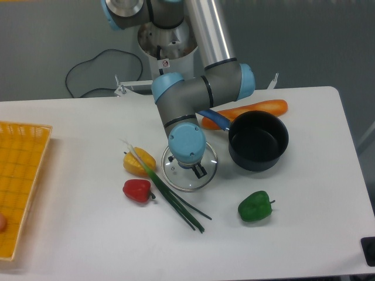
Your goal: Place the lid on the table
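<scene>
The lid point(176, 179), round clear glass with a thin metal rim, is low over the white table point(304, 228), just left of the black pot point(258, 140). Its blue knob is hidden under the arm's wrist. My gripper point(198, 170) points down over the lid's middle, and only its dark fingertips show below the blue wrist cap. It appears shut on the lid's knob. I cannot tell whether the lid's rim touches the tabletop.
A green onion point(176, 202) runs along the lid's left edge. A yellow pepper point(139, 162) and a red pepper point(137, 190) lie left of it. A green pepper point(255, 206) sits front right. A carrot point(258, 109) lies behind the pot. A yellow mesh tray point(20, 187) is far left.
</scene>
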